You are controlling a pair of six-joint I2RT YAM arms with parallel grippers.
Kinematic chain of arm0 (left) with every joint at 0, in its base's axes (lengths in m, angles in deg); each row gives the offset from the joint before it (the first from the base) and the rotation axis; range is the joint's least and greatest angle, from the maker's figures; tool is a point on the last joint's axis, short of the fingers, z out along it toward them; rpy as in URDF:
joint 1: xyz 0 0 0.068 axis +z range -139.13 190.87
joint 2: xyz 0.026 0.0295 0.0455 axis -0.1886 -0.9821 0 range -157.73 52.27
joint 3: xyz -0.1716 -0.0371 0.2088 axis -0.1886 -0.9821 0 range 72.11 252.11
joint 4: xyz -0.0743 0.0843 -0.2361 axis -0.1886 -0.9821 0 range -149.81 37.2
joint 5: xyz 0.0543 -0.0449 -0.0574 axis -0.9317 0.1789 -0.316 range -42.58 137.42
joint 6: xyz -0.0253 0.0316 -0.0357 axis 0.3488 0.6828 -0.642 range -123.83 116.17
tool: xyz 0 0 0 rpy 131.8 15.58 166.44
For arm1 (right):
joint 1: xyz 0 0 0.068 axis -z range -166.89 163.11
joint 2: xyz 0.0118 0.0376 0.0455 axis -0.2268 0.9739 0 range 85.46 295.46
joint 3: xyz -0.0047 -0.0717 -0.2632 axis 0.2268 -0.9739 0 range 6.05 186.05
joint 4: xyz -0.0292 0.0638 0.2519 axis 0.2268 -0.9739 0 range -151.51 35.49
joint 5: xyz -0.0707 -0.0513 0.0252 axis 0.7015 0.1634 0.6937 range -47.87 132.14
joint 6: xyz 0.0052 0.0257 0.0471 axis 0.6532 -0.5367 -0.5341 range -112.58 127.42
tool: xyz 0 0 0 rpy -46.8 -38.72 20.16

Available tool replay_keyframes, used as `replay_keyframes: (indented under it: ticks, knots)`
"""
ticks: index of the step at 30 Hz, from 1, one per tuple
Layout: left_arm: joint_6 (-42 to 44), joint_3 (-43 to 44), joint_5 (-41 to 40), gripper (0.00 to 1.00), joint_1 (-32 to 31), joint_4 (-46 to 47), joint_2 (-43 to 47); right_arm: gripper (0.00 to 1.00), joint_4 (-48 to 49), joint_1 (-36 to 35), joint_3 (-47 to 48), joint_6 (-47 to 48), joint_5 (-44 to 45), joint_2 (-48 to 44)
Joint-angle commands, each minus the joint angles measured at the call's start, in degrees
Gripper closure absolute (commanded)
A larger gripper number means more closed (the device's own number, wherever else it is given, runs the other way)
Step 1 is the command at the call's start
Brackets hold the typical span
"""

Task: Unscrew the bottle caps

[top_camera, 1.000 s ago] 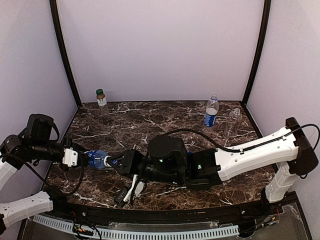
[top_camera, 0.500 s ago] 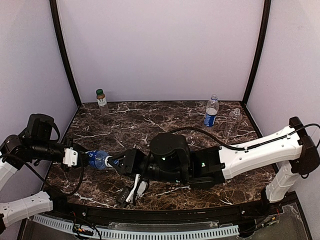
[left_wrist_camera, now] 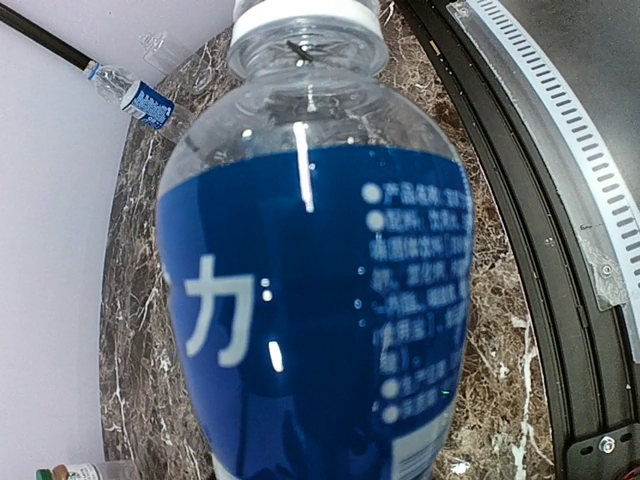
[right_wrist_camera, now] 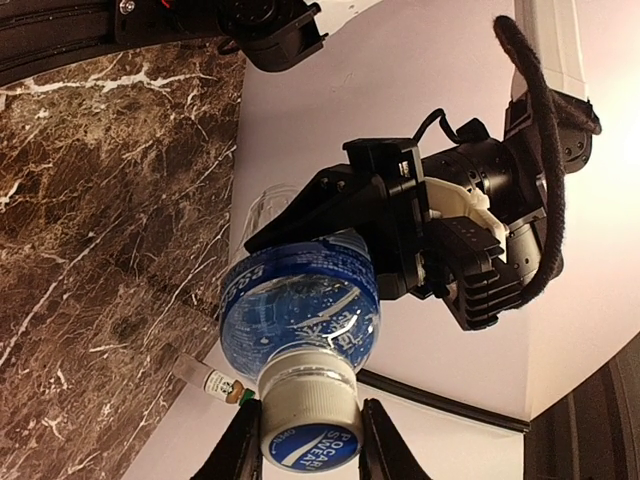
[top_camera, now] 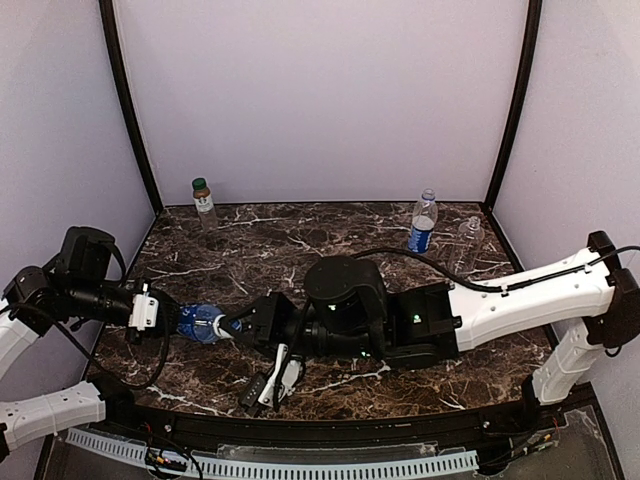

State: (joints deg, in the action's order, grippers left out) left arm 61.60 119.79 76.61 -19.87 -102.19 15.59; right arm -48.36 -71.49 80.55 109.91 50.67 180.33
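Observation:
My left gripper (top_camera: 172, 322) is shut on the base of a clear bottle with a blue label (top_camera: 203, 323) and holds it lying sideways above the table's left front. The bottle fills the left wrist view (left_wrist_camera: 300, 320) and hides the left fingers there. My right gripper (top_camera: 232, 326) is shut on its white cap (right_wrist_camera: 308, 420); one finger (right_wrist_camera: 240, 450) stands on each side of the cap. A brownish bottle (top_camera: 204, 203) stands at the back left. A second blue-label bottle (top_camera: 423, 222) and a clear unlabelled bottle (top_camera: 467, 240) stand at the back right.
The dark marble table (top_camera: 330, 250) is walled by pale panels on three sides. A black rail with a white slotted strip (top_camera: 330, 462) runs along the near edge. The right arm (top_camera: 520, 300) stretches across the table's front half.
The right wrist has turned about the cap, and its forearm has swung a little to the right. The held bottle and the left gripper have shifted slightly right.

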Motion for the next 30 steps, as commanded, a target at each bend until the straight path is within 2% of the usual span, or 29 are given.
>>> replay_keyframes:
  ticks: [1,3,4,5,9,11,15,18,20,22,25,27,30]
  knots:
    - [-5.7,0.3,-0.8,0.97,1.1,-3.4,1.2,0.60,5.2,0.6,1.2,-2.5,0.2,-0.1]
    - [-7.5,0.2,-1.9,0.98,1.1,-1.2,1.6,0.34,7.6,0.9,0.2,-4.9,0.7,-0.3]
    - [-8.7,0.2,-2.3,0.98,1.1,0.2,1.8,0.09,9.5,1.1,-0.4,-6.5,0.9,-0.6]
    - [-9.3,0.2,-2.6,0.98,1.1,0.9,2.0,0.02,11.0,1.2,-1.0,-8.2,1.3,-0.9]
    - [-10.5,0.0,-3.3,0.98,1.1,3.7,2.5,0.01,12.5,1.3,-1.5,-15.9,3.3,-2.2]
    - [-11.5,-0.7,-5.0,0.98,1.1,6.1,2.7,0.01,12.4,1.4,-1.0,-23.8,3.0,-3.0]
    - [-12.4,-3.6,-11.5,0.96,1.1,17.3,4.6,0.01,2.8,5.5,7.0,-60.4,-4.4,-3.4]
    - [-10.0,-7.0,-15.8,0.93,1.1,24.5,7.3,0.01,1.3,10.9,12.1,-87.5,-10.1,-3.0]
    - [-8.4,-8.8,-20.8,0.93,1.1,29.6,8.3,0.01,-0.9,14.3,15.7,-103.3,-14.7,-1.0]
    - [-6.4,-10.1,-24.6,0.93,1.0,33.8,8.5,0.01,-4.5,16.1,20.1,-114.2,-16.3,1.9]
    - [-3.5,-11.3,-28.0,0.92,1.0,39.2,7.8,0.02,-11.6,17.1,27.0,-126.7,-16.3,7.3]
    - [-1.9,-11.8,-30.3,0.92,0.9,41.2,7.2,0.06,-14.4,18.0,30.0,-133.0,-18.5,9.7]
    - [-0.2,-12.2,-32.2,0.92,0.8,42.5,6.5,0.14,-16.6,18.7,31.5,-136.8,-18.4,11.4]
